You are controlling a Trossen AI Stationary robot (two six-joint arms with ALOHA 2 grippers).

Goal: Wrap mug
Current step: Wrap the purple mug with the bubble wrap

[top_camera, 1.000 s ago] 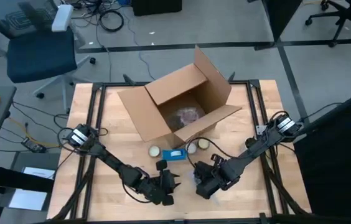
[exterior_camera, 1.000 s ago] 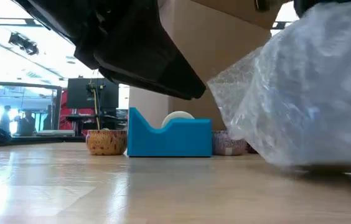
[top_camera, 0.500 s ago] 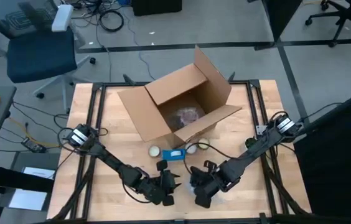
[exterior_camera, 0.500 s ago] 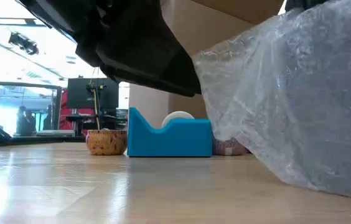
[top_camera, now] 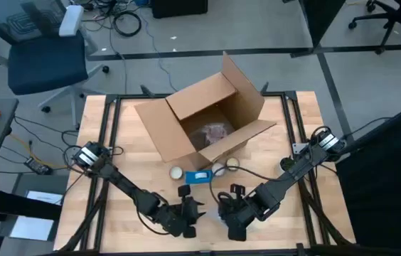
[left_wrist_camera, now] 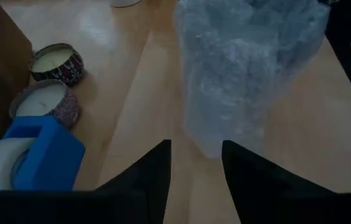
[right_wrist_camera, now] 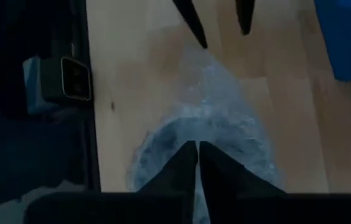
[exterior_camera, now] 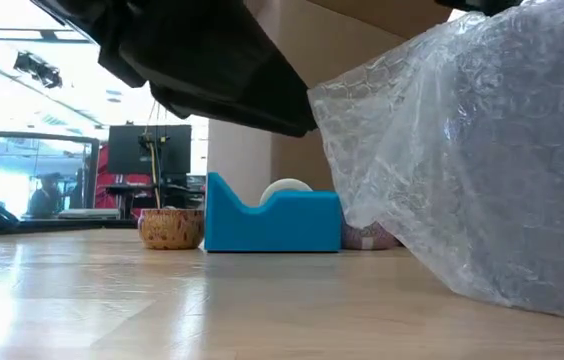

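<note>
The mug cannot be seen itself; it is taken to sit inside the bubble wrap (left_wrist_camera: 250, 68) bundle, which is held at the table's near edge between the two grippers. The right gripper (right_wrist_camera: 197, 163) is clamped on the wrap, its fingers pressed almost together with only a thin fold between them, so the hold is judged to be on film alone, not on the mug. If the bundle is lifted or swung from that fold, the wrap could be pulled off or the mug could slide out through the loose end. The left gripper (left_wrist_camera: 195, 163) is seen with its fingers parted, just short of the bundle's loose end and holding nothing; should it close too early or off-line, only air or a stray edge would be caught and the wrap left unsealed. The bundle rests near the table (top_camera: 126, 160) edge, so a hard push could send it over. The tape dispenser (left_wrist_camera: 35, 155) and candles (left_wrist_camera: 54, 62) lie close by and could be knocked by either arm.
</note>
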